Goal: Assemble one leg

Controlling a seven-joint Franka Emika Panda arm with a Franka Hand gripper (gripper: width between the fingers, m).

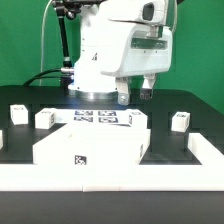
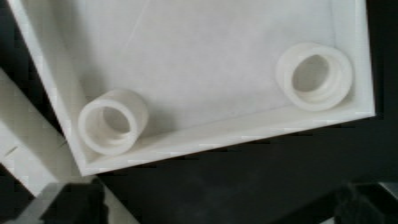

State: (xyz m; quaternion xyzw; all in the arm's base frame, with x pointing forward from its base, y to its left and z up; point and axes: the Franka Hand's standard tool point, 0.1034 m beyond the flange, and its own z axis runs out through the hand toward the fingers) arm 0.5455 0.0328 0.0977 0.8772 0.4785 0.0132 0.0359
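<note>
Several small white legs stand on the black table: one at the exterior view's far left (image 1: 18,113), one next to it (image 1: 45,117), one behind the panel's right corner (image 1: 135,119) and one at the right (image 1: 179,121). The large flat white panel (image 1: 90,146) lies in front; the wrist view shows its inside (image 2: 196,55) with two round corner sockets (image 2: 112,122) (image 2: 315,72). My gripper (image 1: 135,96) hangs open and empty by the panel's right edge, holding nothing. In the wrist view only its dark fingertips show, the gripper (image 2: 210,203) spread wide.
The marker board (image 1: 100,118) lies behind the panel. A low white wall (image 1: 205,152) borders the table at the front and right. The robot's base (image 1: 95,70) stands at the back.
</note>
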